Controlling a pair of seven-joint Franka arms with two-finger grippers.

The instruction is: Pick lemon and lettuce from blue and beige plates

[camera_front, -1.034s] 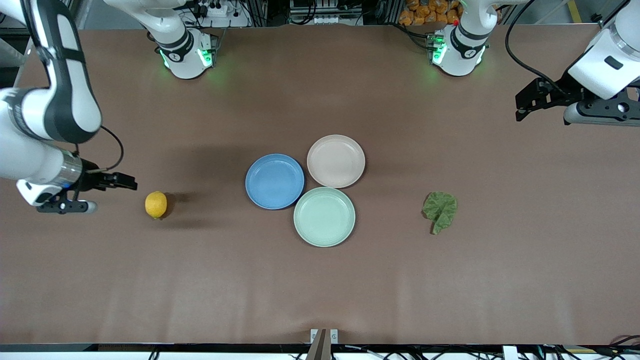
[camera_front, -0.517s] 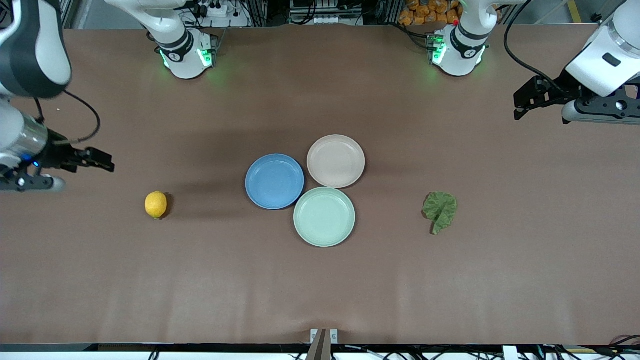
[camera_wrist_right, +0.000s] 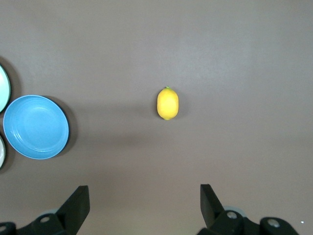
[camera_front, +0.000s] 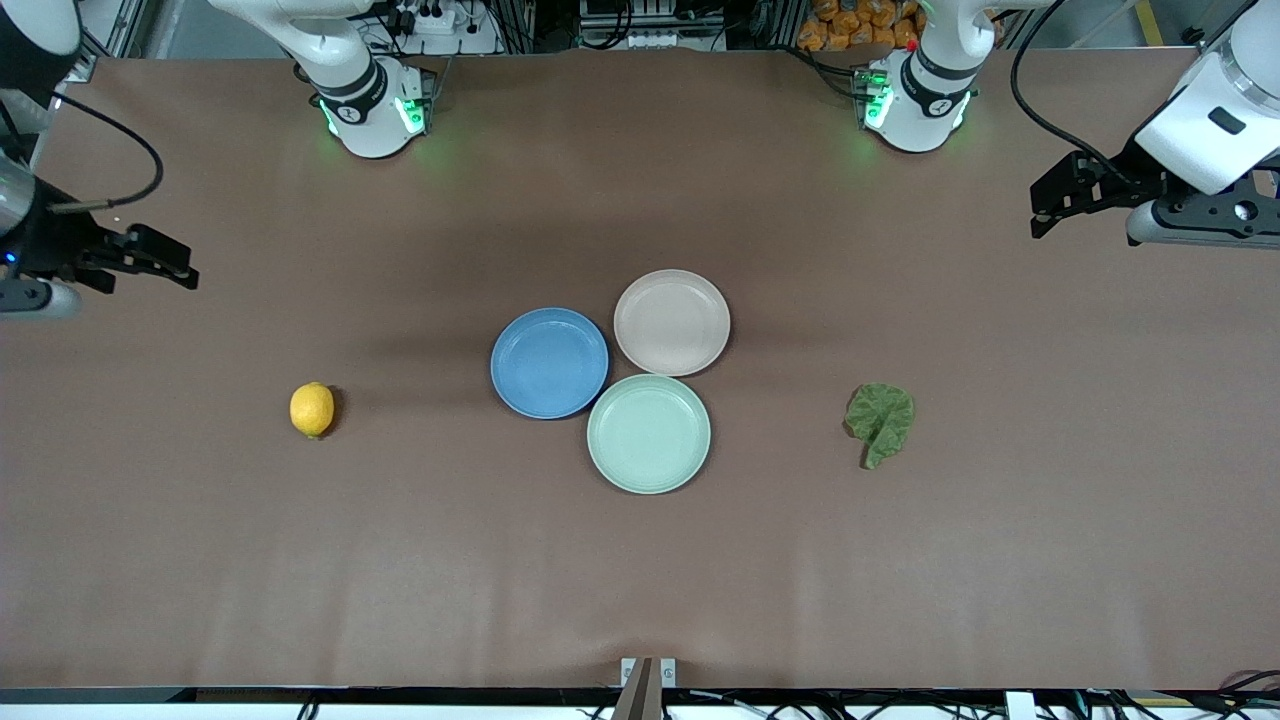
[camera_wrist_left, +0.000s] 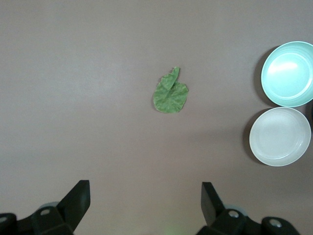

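Over the last second the right gripper (camera_front: 170,262) has drawn up and away from the small oval yellow-orange lemon (camera_front: 312,409), toward the table edge at the right arm's end; it now hangs with its fingers spread and nothing between them, and in its wrist view the lemon (camera_wrist_right: 167,103) lies alone on the brown table (camera_front: 640,560). The left gripper (camera_front: 1052,205) has barely shifted; it hovers over the left arm's end of the table, fingers likewise spread and holding nothing, with the dark green crinkled lettuce leaf (camera_wrist_left: 169,92) well apart from it.

That retreat suggests the job is finished (both items are already off the plates); the lemon sits on the bare table toward the right arm's end, the lettuce (camera_front: 881,421) on the bare table toward the left arm's end.

The round medium-blue plate (camera_front: 549,362), the pale beige-pink plate (camera_front: 671,322) and the pale mint-green plate (camera_front: 648,433) cluster at mid-table, rims close or touching; all three hold nothing.
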